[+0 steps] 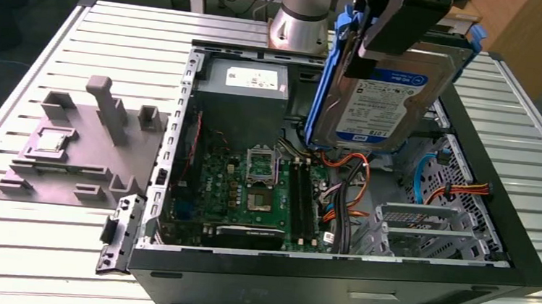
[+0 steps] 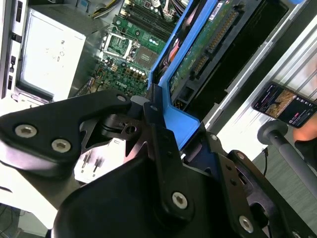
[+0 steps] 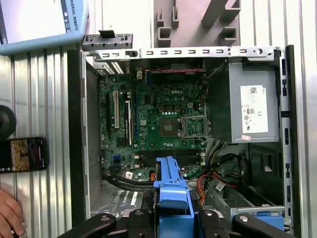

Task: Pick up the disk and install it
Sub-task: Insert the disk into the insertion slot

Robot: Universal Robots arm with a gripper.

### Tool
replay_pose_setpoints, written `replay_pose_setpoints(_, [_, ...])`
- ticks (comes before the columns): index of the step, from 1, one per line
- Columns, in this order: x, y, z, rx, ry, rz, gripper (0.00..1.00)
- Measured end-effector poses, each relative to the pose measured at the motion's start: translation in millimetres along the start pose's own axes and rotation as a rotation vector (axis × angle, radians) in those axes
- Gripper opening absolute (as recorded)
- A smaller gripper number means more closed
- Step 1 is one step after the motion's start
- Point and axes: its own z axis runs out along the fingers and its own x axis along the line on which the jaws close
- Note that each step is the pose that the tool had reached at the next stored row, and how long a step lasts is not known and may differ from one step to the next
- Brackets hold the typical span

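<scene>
disk (image 1: 376, 106) clamped on edge in the tool (image 1: 388, 45), arm holding it above the open computer case (image 1: 339, 273)

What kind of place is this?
Probably a robotics lab workbench: an open computer case lies on a slatted metal table, a grey fixture sits beside it, and the gripper holds the disk above the case.

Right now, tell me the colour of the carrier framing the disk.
Blue carrier, around the silver disk; best seen in the exterior view.
</scene>
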Motion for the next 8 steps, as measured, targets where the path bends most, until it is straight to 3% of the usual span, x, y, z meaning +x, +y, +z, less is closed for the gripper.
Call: replay_pose_setpoints(8, [15.8, -2.3, 1.3, 0.0000, 0.0000, 0.000, 0.37])
